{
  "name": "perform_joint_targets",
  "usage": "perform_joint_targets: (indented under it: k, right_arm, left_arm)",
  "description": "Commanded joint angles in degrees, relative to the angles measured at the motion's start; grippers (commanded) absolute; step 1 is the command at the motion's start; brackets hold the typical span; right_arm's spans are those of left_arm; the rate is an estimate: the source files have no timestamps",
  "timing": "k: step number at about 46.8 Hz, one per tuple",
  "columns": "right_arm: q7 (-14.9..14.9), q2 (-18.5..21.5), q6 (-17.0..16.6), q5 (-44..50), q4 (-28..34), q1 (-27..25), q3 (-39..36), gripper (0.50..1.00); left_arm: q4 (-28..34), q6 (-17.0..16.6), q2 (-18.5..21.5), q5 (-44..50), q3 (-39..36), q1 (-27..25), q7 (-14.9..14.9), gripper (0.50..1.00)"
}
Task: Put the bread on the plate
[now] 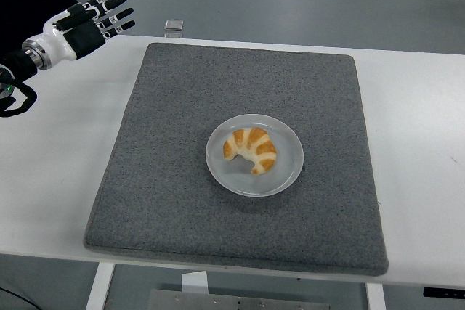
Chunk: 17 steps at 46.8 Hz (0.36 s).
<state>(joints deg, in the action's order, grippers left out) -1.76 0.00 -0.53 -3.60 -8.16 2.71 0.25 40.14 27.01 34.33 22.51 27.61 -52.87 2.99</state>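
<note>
- Head view shows the bread (251,149), a golden crescent roll, lying inside the plate (287,176), a little toward its far-left side and within the rim.
- That plate sits on the grey mat (182,107) near the middle of the bench (58,150), slightly toward the near edge.
- Left hand (91,19) hovers above the bench's far left corner, fingers spread apart and holding nothing, well apart from the plate.
- Right arm is out of view.
- A small clear object (173,25) rests at the far edge, beyond the mat.
- Judging by this layout, the placing looks done; at most, only parking the arm seems left.
</note>
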Motion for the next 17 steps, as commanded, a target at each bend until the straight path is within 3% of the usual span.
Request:
perform_joint_targets:
  k: [1,17]
  right_arm:
    - [0.09,0.0,0.0,0.0,-0.01,-0.08,-0.08,0.952]
    - [0.17,0.0,0.26,-0.26,-0.01,-0.08,-0.25,0.952]
  left_arm:
    - [0.03,0.77,-0.23,0.08,-0.01,0.31,-0.01,0.999]
    - [0.03,0.77,-1.2,-0.09,-0.01,-0.04,-0.01,0.996]
